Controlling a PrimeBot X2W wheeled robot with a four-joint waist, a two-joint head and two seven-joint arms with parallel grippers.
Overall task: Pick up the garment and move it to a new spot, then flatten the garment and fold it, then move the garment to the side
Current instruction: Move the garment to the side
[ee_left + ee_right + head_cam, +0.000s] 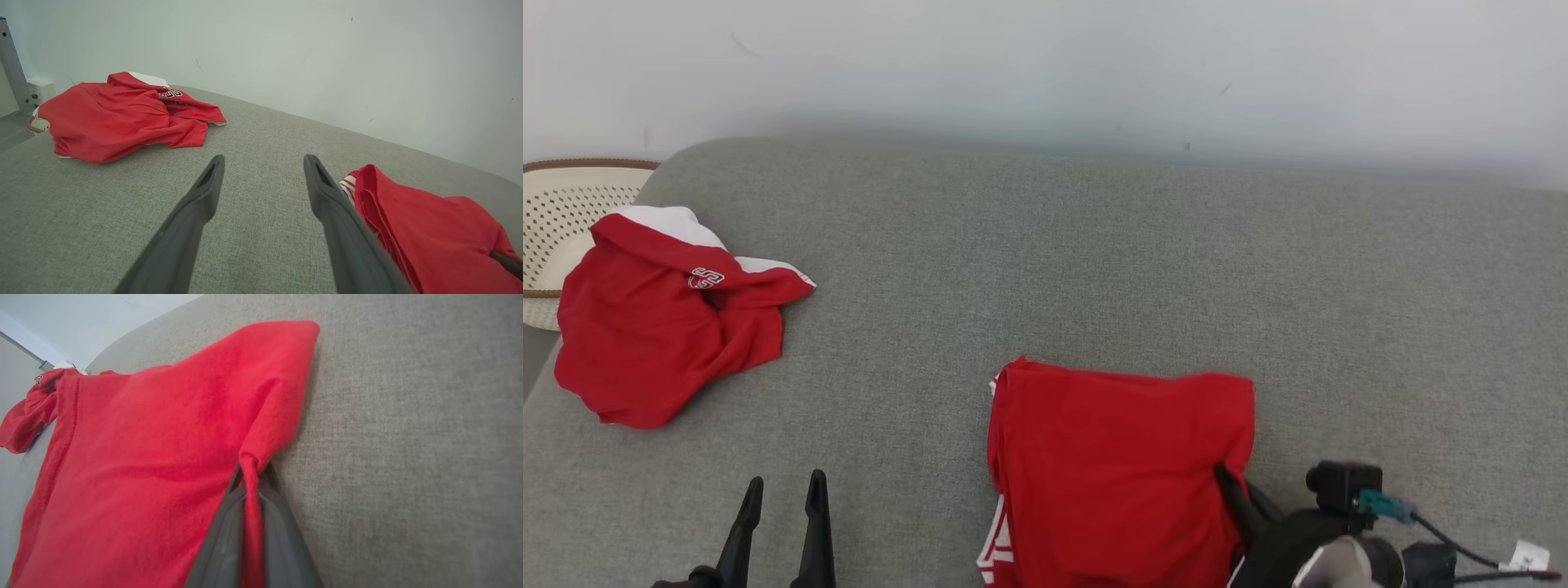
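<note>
The garment (pixel 1119 465) lies near the front edge of the grey cushioned surface (pixel 1094 261), a little right of centre in the head view. It is a compact red rectangle with its layers stacked and a strip of white-striped trim peeking out along its left side. That shape reads as already flattened and folded, so the first parts of the job look done, and what seems to be left is carrying it off to the side. The right gripper (pixel 250 470) fits that reading. Its two dark fingers are pressed together on a pinch of cloth at the garment's right edge, and the fabric puckers into a ridge where they bite (the rest of the fold lies flat on the cushion, nothing lifted that I can make out). A single-edge pinch on a stacked fold could let the lower layers trail or the fold open when it is dragged, so the move will want to be low and gentle. The left gripper (pixel 263 163) hovers over bare cushion to the garment's left, fingers spread wide and holding nothing. Farther out, at the far left of the surface, a second red-and-white garment (pixel 662 327) sits crumpled, overlapping a pale perforated basket (pixel 564 204) at the edge, with a plain light wall (pixel 1045 65) behind.
</note>
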